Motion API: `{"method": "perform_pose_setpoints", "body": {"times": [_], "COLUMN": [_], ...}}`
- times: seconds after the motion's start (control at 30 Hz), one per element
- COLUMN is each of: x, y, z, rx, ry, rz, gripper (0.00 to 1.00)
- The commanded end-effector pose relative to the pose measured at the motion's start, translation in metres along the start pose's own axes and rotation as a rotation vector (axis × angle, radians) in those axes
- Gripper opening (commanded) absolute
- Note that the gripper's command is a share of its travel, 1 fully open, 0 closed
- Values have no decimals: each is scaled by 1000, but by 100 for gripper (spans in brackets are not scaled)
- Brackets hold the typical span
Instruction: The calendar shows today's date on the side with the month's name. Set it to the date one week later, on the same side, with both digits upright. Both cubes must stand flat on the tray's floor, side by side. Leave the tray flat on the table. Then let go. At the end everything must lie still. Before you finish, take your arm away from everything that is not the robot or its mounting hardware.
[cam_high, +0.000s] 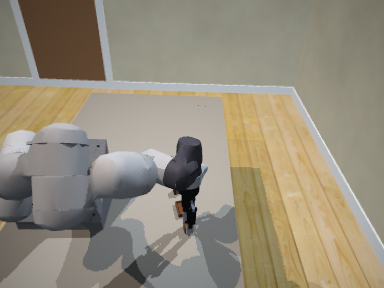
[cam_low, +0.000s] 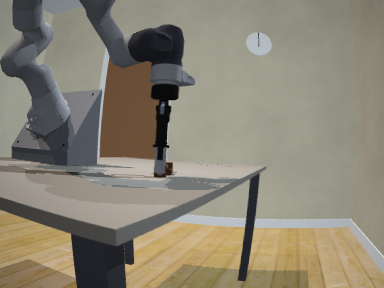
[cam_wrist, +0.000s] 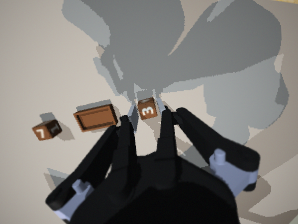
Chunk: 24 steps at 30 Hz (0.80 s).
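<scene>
In the wrist view a brown cube with a white 3 on top stands on the table. My gripper reaches straight down over it, with one fingertip on each side of the cube. The fingers are partly open and do not press on the cube. The small brown tray lies flat just left of this cube and has nothing in it. A second brown cube shows a 7 and stands on the table left of the tray. The month's name is not visible.
The beige table carries the robot base at its left. The table's right edge is close to the gripper, with wooden floor beyond. Arm shadows cover the table around the cubes.
</scene>
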<state>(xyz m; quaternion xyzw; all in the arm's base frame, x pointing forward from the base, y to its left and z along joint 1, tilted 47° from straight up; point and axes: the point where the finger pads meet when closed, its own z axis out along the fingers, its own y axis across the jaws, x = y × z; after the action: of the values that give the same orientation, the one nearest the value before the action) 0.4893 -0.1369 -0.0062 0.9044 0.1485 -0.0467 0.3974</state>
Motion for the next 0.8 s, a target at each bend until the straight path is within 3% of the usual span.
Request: {"method": "perform_pose_setpoints", "body": {"times": [0.0,0.6,0.63,0.77], "x": [0,0,0,0], "y": [0,0,0,0], "z": [1,1,1,1], "rx": [1,1,1,1], "ry": [0,0,0,0], "rz": [8,8,8,8], "gripper": [29,29,17,17]}}
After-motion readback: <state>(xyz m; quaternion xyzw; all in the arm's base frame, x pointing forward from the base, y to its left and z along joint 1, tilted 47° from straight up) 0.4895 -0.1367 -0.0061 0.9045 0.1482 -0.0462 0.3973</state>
